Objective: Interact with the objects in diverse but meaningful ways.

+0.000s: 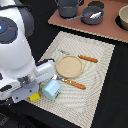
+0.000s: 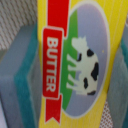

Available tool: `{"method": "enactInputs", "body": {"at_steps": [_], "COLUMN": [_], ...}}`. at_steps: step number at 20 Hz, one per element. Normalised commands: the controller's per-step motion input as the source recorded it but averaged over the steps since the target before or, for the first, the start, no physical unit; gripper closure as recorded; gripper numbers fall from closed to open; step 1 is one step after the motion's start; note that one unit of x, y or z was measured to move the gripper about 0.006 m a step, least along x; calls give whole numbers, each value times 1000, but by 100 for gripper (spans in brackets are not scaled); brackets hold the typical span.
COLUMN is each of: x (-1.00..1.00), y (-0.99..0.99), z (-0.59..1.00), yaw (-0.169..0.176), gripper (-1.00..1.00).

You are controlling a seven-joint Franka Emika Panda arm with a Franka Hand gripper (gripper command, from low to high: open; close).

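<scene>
1 spoon (image 1: 86, 16) in dark bowl (image 1: 93, 15)

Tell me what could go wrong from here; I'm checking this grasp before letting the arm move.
1. The yellow rectangular butter box sits between the grey-and-teal finger pads; they grip it, but lifting could still drop it.
2. The pale blue carton stands right beside the gripper and could be knocked over.

Black table (image 1: 107, 107) with striped placemat (image 1: 97, 75), brown tray (image 1: 107, 27)

Striped placemat (image 1: 95, 75), brown tray (image 1: 107, 27), beige bowl (image 1: 123, 18)
</scene>
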Motion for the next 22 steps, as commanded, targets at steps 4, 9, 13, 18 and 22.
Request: {"method": "enactInputs", "body": {"at_steps": [4,9,13,18,22], "x": [-30,-23,22,200,286], "y": [566,568,614,773,806], "z": [436,436,476,534,636], "yaw": [-10,-6,0,0,0], "gripper": [100,100,100,100,100]}}
